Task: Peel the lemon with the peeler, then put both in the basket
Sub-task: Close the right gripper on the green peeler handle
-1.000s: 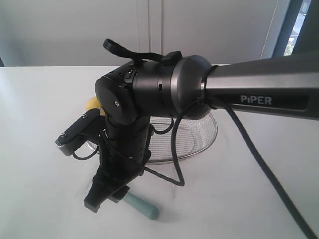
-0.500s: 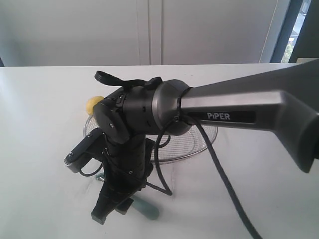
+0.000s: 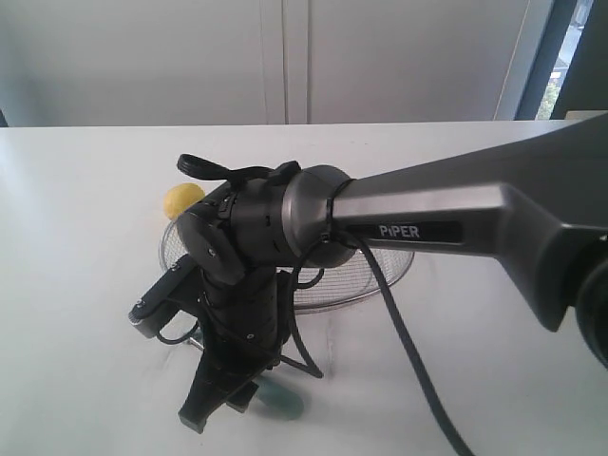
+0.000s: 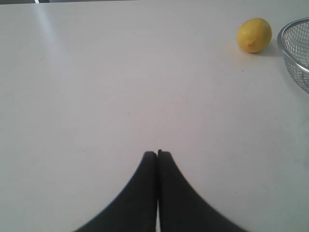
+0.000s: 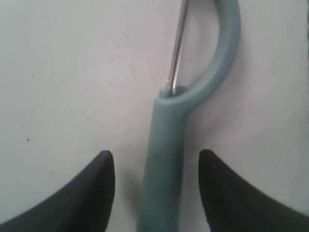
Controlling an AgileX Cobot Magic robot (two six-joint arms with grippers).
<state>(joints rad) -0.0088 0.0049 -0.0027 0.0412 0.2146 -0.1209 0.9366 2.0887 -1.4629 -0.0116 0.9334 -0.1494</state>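
Observation:
The pale teal peeler (image 5: 166, 125) lies flat on the white table, its metal blade (image 5: 177, 43) and looped head pointing away from the wrist. My right gripper (image 5: 156, 153) is open and straddles the handle, with a gap on each side. In the exterior view that gripper (image 3: 220, 404) points down at the table's near edge, and only the handle end and a bit of the head of the peeler (image 3: 282, 403) show. The yellow lemon (image 3: 182, 199) (image 4: 254, 35) rests on the table just left of the wire basket (image 3: 353, 277) (image 4: 295, 48). My left gripper (image 4: 157, 153) is shut and empty, hovering over bare table.
The right arm's grey link and black cable (image 3: 408, 342) stretch across the basket and hide much of it. White table (image 3: 76, 285) spreads to the left, with a wall behind it.
The right arm has lowered and drawn toward the near edge, bringing its gripper down around the peeler's handle. More of the lemon now shows. The peeler has not moved.

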